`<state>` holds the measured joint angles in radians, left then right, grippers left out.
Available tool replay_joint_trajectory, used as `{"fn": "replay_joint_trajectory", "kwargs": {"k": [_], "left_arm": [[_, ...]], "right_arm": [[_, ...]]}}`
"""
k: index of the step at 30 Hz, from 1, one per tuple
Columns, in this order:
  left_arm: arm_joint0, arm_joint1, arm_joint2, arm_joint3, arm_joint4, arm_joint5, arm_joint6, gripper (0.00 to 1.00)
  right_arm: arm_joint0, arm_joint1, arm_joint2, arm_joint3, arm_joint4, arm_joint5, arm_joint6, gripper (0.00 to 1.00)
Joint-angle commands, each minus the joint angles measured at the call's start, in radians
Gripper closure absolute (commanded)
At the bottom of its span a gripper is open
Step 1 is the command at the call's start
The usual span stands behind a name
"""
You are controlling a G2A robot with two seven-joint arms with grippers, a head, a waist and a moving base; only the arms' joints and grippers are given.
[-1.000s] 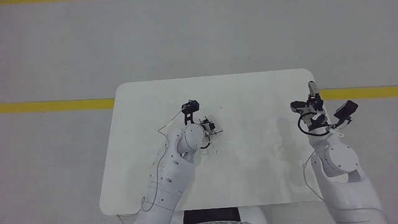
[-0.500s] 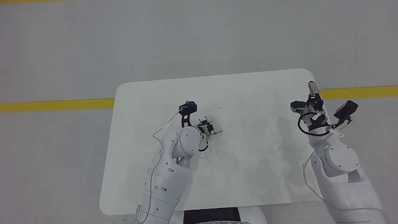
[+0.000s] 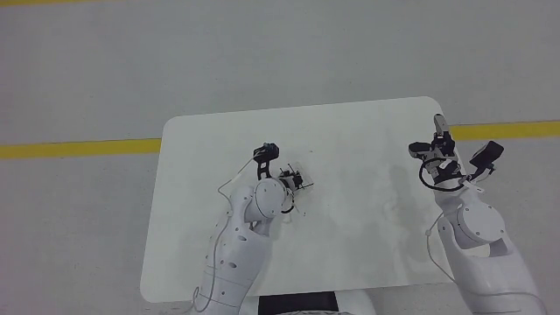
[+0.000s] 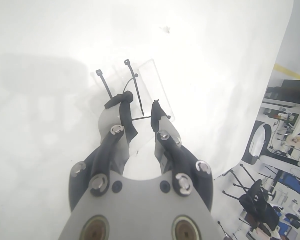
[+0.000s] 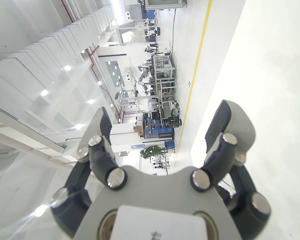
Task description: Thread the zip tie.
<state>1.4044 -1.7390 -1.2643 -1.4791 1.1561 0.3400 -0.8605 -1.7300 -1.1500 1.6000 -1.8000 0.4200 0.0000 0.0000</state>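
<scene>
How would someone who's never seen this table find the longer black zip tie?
On the white table, look just ahead of the left claw, by the clear plastic plate. The longer zip tie lies nearer the plate than the shorter zip tie, its square head pointing away from the claw.

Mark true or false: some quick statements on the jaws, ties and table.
1. Right jaws stand open and empty. True.
2. The zip ties are white. False: they are black.
3. Left jaws are at the ties. True.
4. Right jaws are over the middle of the table. False: they are near its right edge.
5. The ties lie by a clear plate. True.
</scene>
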Motion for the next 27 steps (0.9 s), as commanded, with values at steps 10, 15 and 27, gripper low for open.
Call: {"fn": "replay_joint_trajectory", "kwargs": {"k": [10,15,27], "left_arm": [[-0.034,-0.015,-0.014,0.064,0.018,0.000,0.013,0.89],[-0.051,-0.022,-0.014,0.090,0.021,0.000,0.018,0.81],[-0.077,-0.031,-0.013,0.136,0.024,0.000,0.023,0.80]], "right_arm": [[0.000,0.000,0.000,0.000,0.000,0.000,0.000,0.00],[0.000,0.000,0.000,0.000,0.000,0.000,0.000,0.00],[0.000,0.000,0.000,0.000,0.000,0.000,0.000,0.00]]}}
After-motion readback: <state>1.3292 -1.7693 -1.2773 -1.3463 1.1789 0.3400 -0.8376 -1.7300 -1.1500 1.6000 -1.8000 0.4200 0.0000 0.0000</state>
